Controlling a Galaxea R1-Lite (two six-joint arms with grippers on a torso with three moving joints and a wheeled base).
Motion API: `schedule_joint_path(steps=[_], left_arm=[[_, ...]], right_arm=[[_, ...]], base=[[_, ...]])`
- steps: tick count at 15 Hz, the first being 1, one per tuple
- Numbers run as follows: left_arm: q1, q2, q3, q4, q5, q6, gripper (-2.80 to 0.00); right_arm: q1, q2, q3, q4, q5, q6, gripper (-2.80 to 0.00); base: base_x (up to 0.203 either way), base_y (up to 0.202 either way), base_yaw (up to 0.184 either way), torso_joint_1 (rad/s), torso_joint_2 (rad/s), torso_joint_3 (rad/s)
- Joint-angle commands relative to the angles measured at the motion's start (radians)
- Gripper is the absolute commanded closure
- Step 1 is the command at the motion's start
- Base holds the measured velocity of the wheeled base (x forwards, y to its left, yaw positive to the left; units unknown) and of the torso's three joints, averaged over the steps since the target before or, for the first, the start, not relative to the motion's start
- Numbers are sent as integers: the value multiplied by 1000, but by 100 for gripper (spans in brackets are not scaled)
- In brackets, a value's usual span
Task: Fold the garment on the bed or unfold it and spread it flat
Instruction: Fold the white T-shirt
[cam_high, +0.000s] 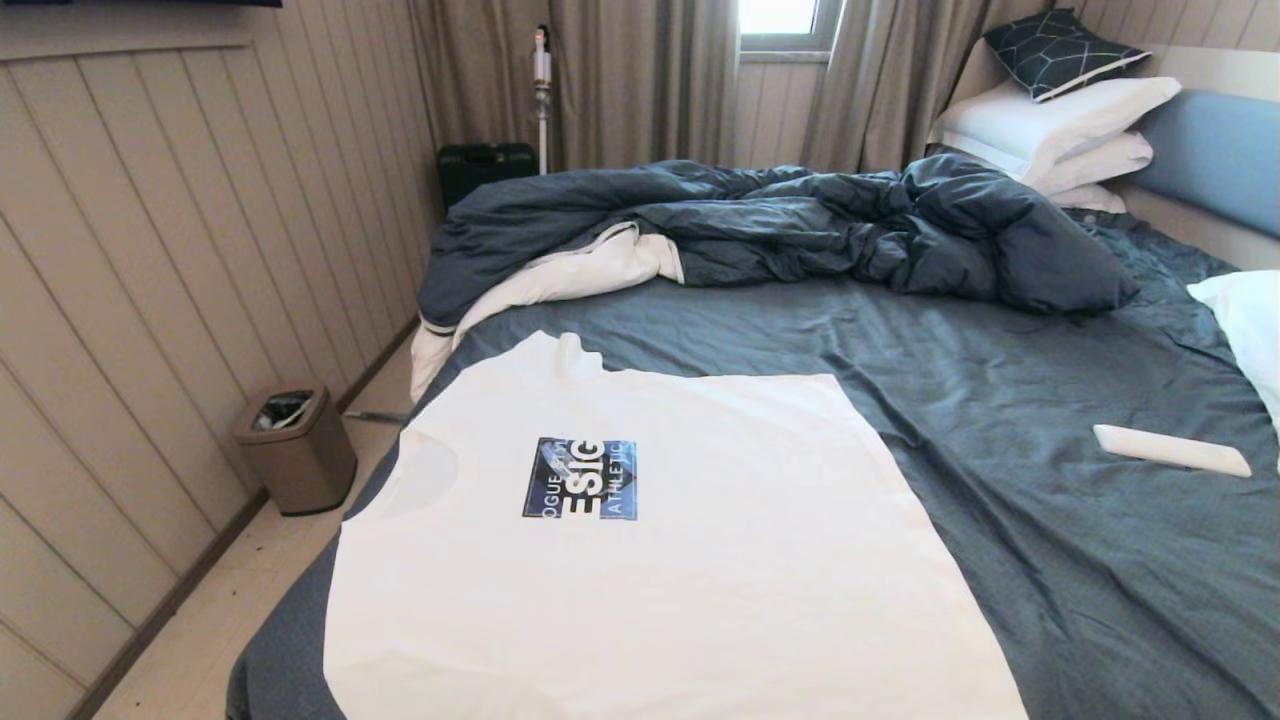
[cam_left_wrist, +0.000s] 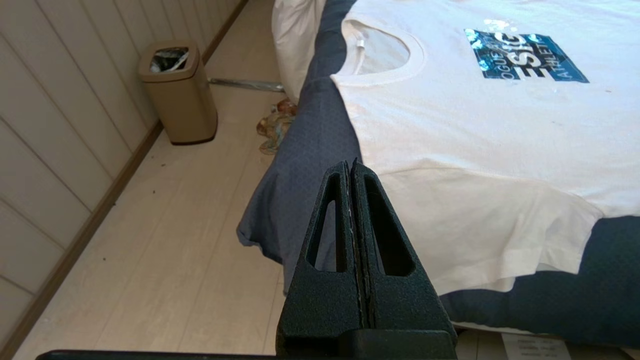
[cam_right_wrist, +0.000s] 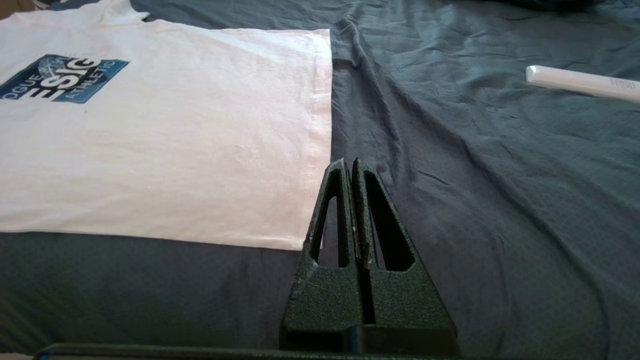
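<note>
Nearest, low before the bed's front edge: left claw (cam_left_wrist: 352, 165), fingers pressed together, pinching nothing, aimed at the near sleeve of the white T-shirt (cam_left_wrist: 480, 150) where it droops over the mattress edge. Beside it, right claw (cam_right_wrist: 349, 164), likewise pressed together and empty, pointing at the shirt's near hem corner without touching the cloth. Neither claw visible from the head camera.

Just beyond, white T-shirt (cam_high: 650, 560) spread flat, print side up, on the left front part of the bed (cam_high: 1000, 520); collar toward the left edge, hem toward the middle, blue printed patch (cam_high: 580, 478) on the chest. To the right, well apart from the shirt, a slim white object (cam_high: 1170, 450) lying on the dark sheet.

Left of the bed, on the floor by the panelled wall, a tan bin (cam_high: 297, 447).

Farther back, rumpled dark duvet (cam_high: 780, 225) heaped across the bed. Farthest, stacked white pillows (cam_high: 1060, 125) against the blue headboard (cam_high: 1215, 155), and curtains (cam_high: 640, 75) on both sides of the window.
</note>
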Motion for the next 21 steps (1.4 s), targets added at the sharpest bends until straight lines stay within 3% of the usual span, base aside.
schedule_joint_path(steps=[1,6,12,15,16,18,20,21], left_arm=[[0,0,0,0,0,0,0],[0,56,-88,-1,-4,13,0],[-9,576,-601,-10,-45,-21,0],[-10,806,-711,-7,-124,-79,0],[-10,888,-729,-7,-173,-131,0],[-7,1031,-753,-7,-353,-245,0],[32,1142,-746,-5,-590,-302,0],[58,1166,-737,-4,-651,-318,0]], right_arm=[[2,1,0,-3,-1,-6,0],[2,37,-72,54,8,-22,0],[24,529,-660,211,71,2,0],[28,780,-855,232,83,103,0],[29,857,-891,235,90,175,0],[17,990,-923,239,142,345,0],[-89,1058,-894,239,297,391,0],[-179,1085,-876,241,401,395,0]], base=[[0,0,0,0,0,0],[0,0,0,0,0,0],[0,0,0,0,0,0],[0,0,0,0,0,0],[0,0,0,0,0,0],[0,0,0,0,0,0],[0,0,0,0,0,0],[0,0,0,0,0,0]])
